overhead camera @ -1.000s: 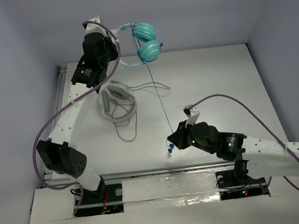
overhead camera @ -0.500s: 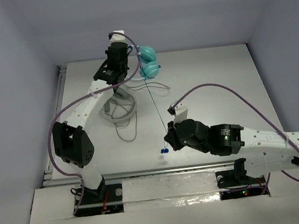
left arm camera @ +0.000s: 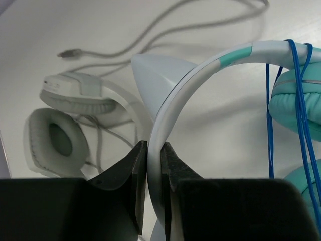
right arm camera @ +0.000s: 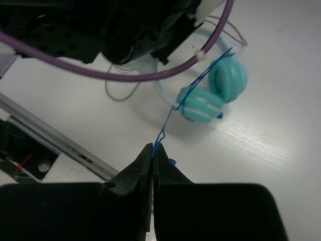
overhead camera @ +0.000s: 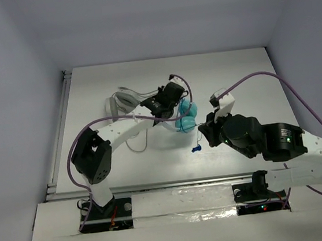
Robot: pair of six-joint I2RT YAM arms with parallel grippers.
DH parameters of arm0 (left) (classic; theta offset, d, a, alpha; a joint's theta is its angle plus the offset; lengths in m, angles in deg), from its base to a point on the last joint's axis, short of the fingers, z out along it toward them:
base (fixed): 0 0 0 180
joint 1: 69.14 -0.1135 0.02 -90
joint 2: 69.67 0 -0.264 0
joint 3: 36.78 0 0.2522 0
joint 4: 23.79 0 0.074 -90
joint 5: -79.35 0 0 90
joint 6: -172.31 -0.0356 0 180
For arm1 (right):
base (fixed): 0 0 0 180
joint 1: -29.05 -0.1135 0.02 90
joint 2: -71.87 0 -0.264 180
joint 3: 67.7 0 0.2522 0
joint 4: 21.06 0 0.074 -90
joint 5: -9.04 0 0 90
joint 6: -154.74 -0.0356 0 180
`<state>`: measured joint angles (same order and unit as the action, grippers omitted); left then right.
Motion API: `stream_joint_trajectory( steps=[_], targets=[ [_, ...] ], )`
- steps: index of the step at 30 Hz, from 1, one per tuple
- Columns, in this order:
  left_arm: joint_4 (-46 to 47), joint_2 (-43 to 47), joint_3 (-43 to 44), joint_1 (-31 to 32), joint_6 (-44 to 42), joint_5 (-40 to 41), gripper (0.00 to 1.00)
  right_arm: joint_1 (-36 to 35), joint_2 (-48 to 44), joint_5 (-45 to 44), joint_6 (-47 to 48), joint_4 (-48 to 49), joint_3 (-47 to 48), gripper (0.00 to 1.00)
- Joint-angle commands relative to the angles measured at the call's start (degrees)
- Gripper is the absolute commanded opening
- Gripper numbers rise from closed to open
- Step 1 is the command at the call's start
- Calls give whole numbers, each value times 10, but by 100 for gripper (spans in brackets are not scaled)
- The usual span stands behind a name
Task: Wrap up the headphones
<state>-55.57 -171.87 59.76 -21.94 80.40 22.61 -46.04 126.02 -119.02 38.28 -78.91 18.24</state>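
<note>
The headphones hang low over the middle of the table, their two teal ear cups close together. My left gripper is shut on the thin white headband, which runs up between its jaws; in the top view this gripper is just left of the cups. The thin blue cord loops round the cups several times and runs up to my right gripper, which is shut on it. That gripper sits right of the cups. The blue plug dangles below.
A second, grey-white pair of headphones lies at the back left with its pale cable trailing toward the front; it shows too in the left wrist view. Thick purple robot cables arch over both arms. A metal rail edges the table's front.
My left arm has swung the headphones from the far back down to mid-table. The right gripper moved right and back with the cord, so the stretch between the two is now short.
</note>
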Motion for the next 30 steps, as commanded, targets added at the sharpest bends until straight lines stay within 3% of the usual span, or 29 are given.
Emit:
stream_joint_trajectory(
  steps=[1,11,24,30],
  targets=[
    [-31,92,-46,23,16,-21,0,-5,-19,-53,13,-41,14,0],
    [-142,233,-155,73,55,-135,0,20,19,-108,53,-71,6,0],
    [-106,371,-192,73,23,-380,0,134,55,-129,70,52,-63,0],
    [-65,426,-192,-3,-3,-517,0,165,53,-99,13,65,-97,0]
  ],
)
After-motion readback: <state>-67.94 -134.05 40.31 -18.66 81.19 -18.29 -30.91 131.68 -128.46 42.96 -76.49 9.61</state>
